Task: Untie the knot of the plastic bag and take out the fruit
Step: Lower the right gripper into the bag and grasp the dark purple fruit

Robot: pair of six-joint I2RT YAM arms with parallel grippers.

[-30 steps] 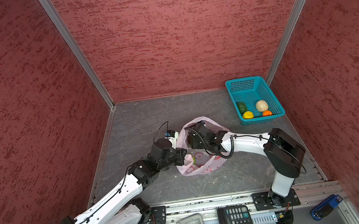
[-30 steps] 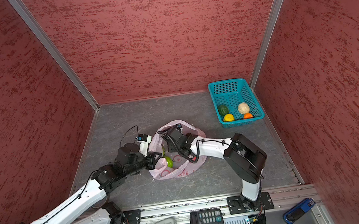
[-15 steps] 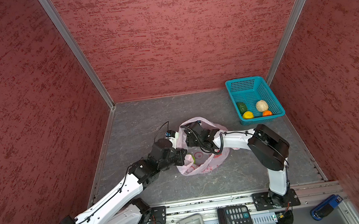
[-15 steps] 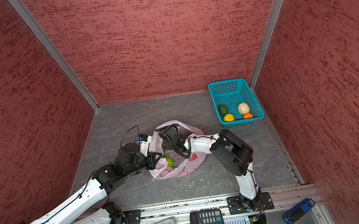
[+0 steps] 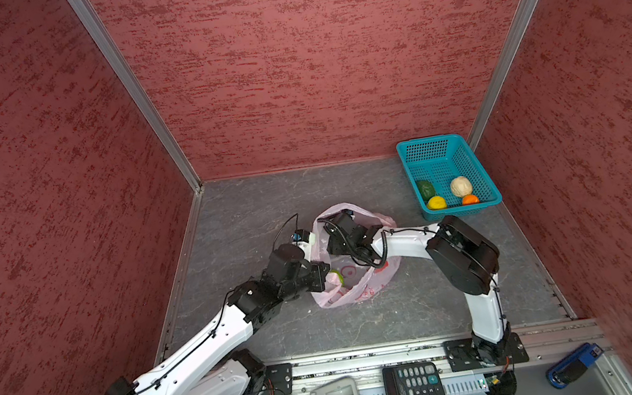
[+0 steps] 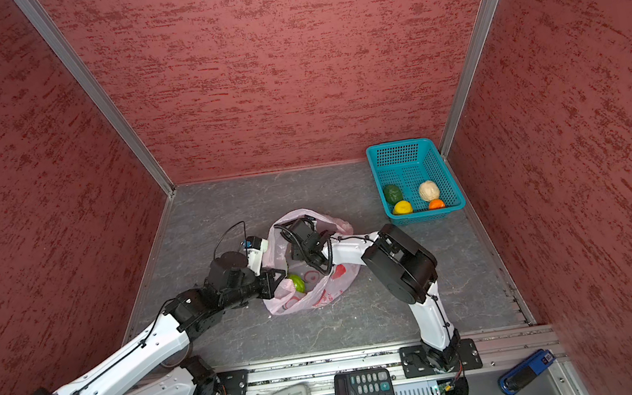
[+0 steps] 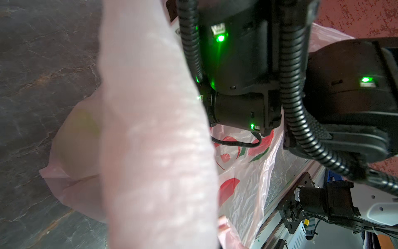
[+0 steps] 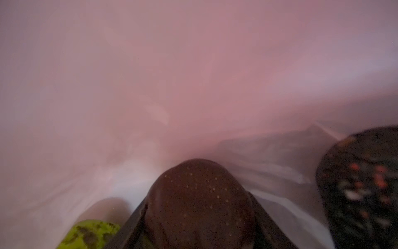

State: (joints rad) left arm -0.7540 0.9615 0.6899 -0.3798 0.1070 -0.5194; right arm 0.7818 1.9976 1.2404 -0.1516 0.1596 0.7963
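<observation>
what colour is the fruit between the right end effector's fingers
Dark brown with small pale specks; the fruit shows best in the right wrist view.

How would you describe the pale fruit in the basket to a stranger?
Find the teal basket in the far right corner. Four fruits sit at its near end. It is the cream-white fruit, the only pale one beside the dark green fruit, yellow fruit and orange fruit.
</observation>
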